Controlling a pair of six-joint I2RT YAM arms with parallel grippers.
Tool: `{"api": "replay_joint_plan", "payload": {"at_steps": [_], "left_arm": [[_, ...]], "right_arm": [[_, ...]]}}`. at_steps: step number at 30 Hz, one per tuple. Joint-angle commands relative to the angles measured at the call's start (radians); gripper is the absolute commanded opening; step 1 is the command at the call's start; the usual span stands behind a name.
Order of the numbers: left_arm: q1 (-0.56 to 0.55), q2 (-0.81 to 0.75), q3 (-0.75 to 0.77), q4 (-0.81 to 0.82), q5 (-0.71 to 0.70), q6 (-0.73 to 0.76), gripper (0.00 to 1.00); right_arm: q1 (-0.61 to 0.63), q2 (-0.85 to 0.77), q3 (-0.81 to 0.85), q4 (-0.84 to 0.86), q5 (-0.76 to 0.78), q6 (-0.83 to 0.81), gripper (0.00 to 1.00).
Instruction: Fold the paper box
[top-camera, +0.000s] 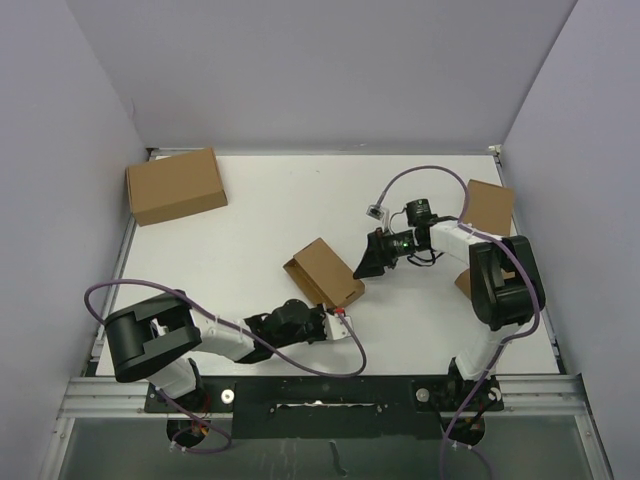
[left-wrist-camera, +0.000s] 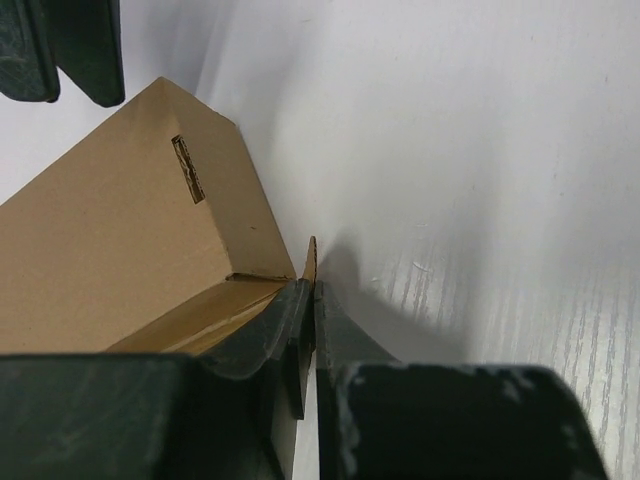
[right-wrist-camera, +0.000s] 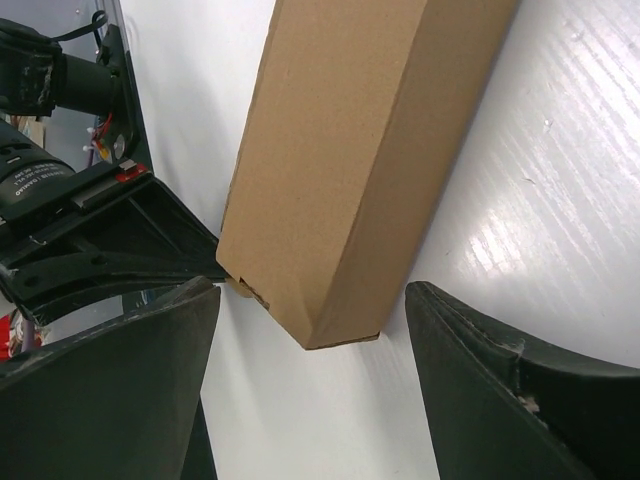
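Paper box (top-camera: 325, 272), folded into a small oblong, lies near the middle of the table (top-camera: 260, 210). Left jaws pinch a thin flap (left-wrist-camera: 310, 262) at its 6 o'clock end. Right jaws stand wide at its 2 o'clock, straddling that end with gaps either side.

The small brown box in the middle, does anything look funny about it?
Yes. At the end of the box nearest the arms, a thin flap sticks out instead of lying tucked in. The left gripper is shut on it, so that end looks unfinished.
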Motion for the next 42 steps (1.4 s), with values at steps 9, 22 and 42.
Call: {"api": "replay_joint_plan", "payload": {"at_steps": [9, 22, 42], "left_arm": [[0.028, 0.010, 0.013, 0.064, 0.027, -0.053, 0.00], [0.052, -0.006, -0.013, 0.092, 0.040, -0.096, 0.00], [0.094, -0.045, -0.081, 0.177, 0.026, -0.224, 0.00]], "right_arm": [[0.017, 0.031, 0.028, 0.019, -0.032, 0.044, 0.73], [0.026, 0.111, 0.057, -0.043, 0.057, 0.026, 0.51], [0.016, 0.147, 0.069, -0.068, 0.129, 0.024, 0.40]]}}
